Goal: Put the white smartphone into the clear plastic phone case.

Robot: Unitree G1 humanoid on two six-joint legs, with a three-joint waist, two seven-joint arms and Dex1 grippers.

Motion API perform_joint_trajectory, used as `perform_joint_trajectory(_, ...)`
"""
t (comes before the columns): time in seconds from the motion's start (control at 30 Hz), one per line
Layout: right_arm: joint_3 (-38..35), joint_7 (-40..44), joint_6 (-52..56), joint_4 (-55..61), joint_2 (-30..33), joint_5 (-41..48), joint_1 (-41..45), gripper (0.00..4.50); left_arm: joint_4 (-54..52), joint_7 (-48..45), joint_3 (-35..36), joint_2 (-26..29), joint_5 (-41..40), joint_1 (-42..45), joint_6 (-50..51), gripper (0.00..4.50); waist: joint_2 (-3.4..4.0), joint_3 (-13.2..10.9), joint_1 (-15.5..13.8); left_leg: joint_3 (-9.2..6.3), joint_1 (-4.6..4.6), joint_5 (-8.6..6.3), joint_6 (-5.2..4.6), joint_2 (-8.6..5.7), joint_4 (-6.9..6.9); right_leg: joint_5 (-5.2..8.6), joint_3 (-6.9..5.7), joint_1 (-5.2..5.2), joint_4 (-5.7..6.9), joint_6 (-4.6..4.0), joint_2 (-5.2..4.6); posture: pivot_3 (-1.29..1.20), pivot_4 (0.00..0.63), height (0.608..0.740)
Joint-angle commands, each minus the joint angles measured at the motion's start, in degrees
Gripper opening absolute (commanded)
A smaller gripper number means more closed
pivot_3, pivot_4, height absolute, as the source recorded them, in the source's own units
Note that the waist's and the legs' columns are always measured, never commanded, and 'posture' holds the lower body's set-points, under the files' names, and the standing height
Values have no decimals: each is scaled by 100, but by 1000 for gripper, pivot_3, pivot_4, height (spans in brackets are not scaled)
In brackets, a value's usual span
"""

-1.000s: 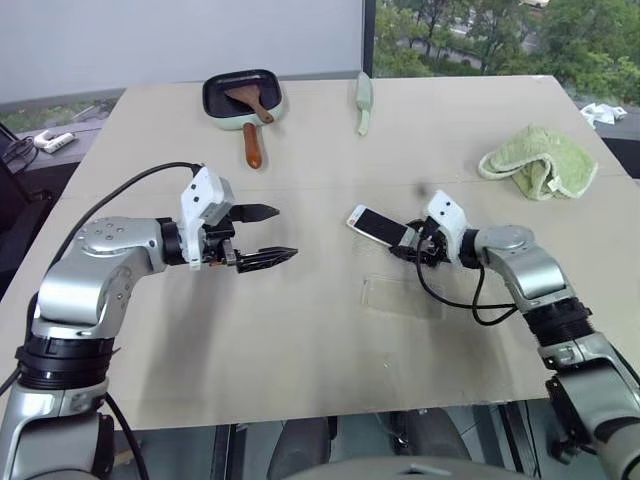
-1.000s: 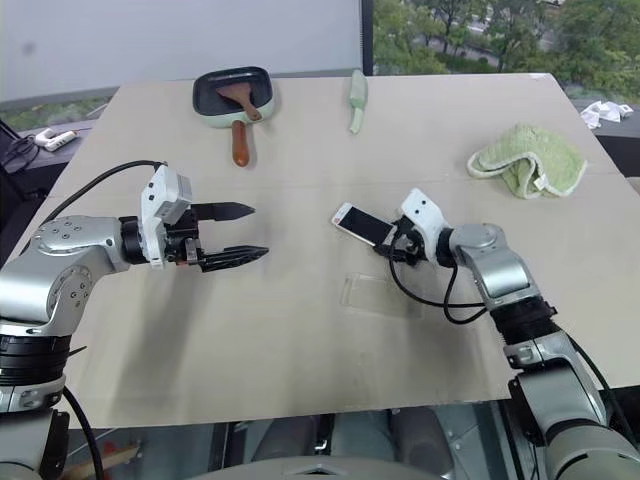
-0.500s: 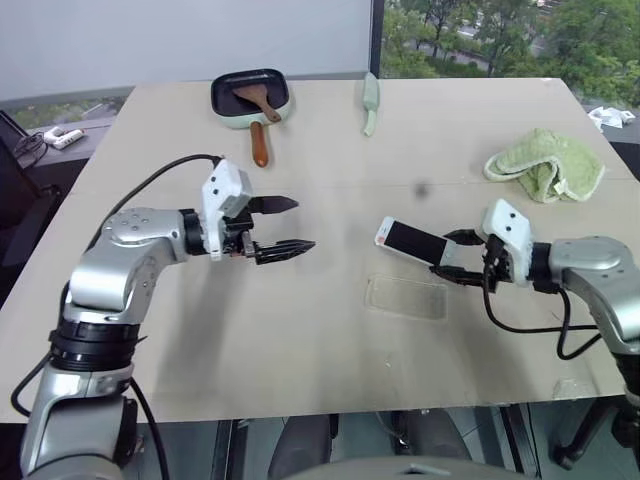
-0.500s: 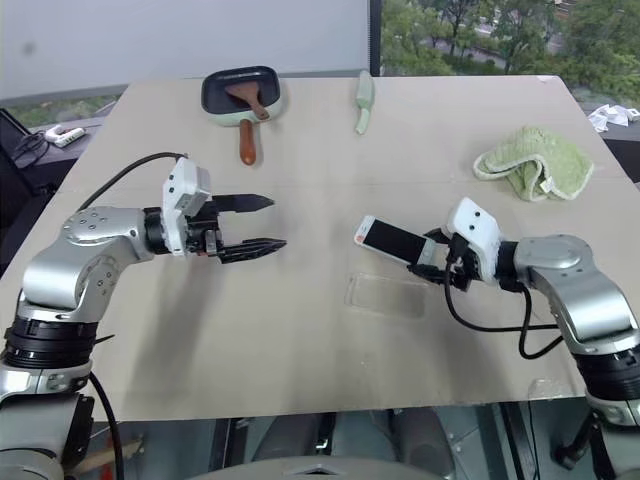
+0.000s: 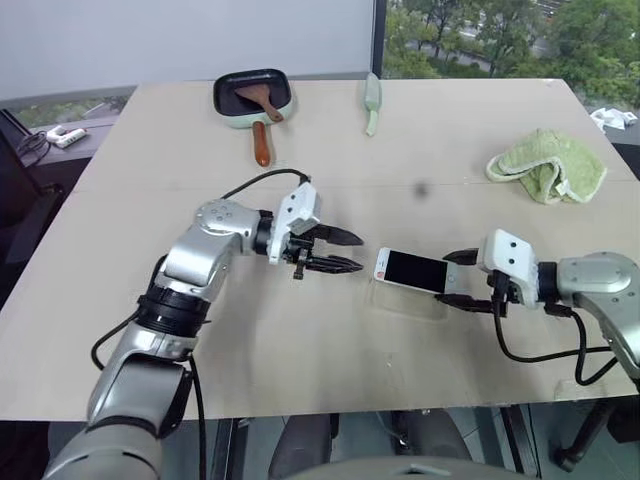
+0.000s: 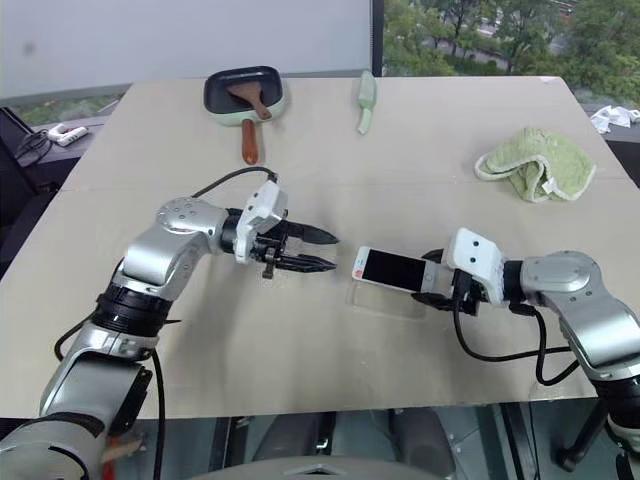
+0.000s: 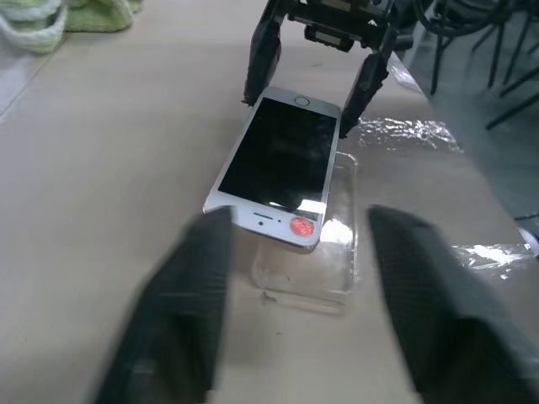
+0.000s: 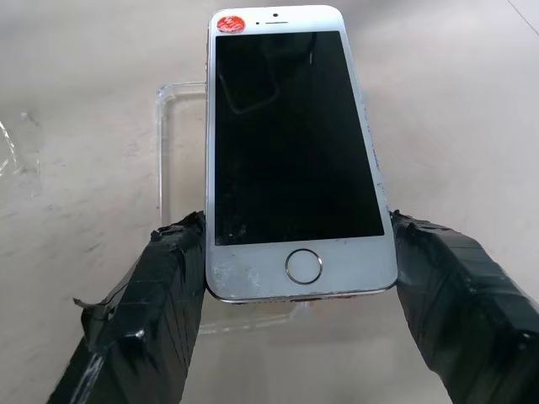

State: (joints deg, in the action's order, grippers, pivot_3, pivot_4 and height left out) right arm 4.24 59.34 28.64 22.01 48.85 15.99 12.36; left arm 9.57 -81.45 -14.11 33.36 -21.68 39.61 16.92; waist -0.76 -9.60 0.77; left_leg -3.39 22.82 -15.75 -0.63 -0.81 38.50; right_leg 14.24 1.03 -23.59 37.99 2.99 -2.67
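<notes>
white smartphone (image 5: 413,271): black screen, white bezel, red mark at far end, held centre-right of frame above clear plastic phone case (image 5: 408,300) on table (image 5: 300,350) | right end effector (image 5: 458,279): clamped on phone's sides | left end effector (image 5: 345,251): fingers parted, nothing held, just left of phone

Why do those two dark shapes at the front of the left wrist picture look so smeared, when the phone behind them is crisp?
In the left wrist view, those are the left gripper's own fingers, too near the lens to be sharp; the white smartphone beyond is in focus, with glare on its screen's lower edge and on the clear plastic phone case. In the right wrist view, its screen mirrors faint shapes.
</notes>
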Motion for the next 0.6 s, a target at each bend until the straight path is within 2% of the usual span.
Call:
perform_joint_trajectory(0.03, -118, -62, -81, 274, 48, 35, -68, 2918, 229, -273, -71, -162, 113, 171, -382, 552, 0, 0, 0, 1, 1, 0, 0, 0, 1, 0, 1, 0, 0, 0, 0, 0, 150, 740)
perform_joint_trajectory(0.07, -118, -72, -87, 288, 49, 34, -99, 2918, 320, -317, -101, -200, 191, 190, -498, 135, 0, 0, 2, 2, 1, 0, 0, 0, 1, 0, 2, 0, -1, 0, -1, 0, 150, 740)
perform_joint_trajectory(0.1, -117, -69, -114, 298, 63, 23, -142, 2918, 425, -338, -126, -243, 267, 213, -603, 61, 0, 0, 4, 2, 1, 0, 0, 0, 2, 0, 2, 0, -1, 0, -1, 0, 150, 740)
perform_joint_trajectory(0.23, -26, -28, -393, 272, 219, -221, -296, 2918, 690, -293, -200, -389, 541, 279, -967, 61, 0, 0, 0, 0, 0, 0, -1, 0, 3, 0, 0, 0, 3, 0, 0, 0, 150, 740)
perform_joint_trajectory(0.6, 346, 219, -1133, -17, 475, -827, -286, 2918, 471, -222, -376, -606, 817, 2, -1143, 61, 0, 0, 1, 0, 0, 0, -1, 0, 12, 0, 1, 2, 6, 1, 0, 0, 150, 740)
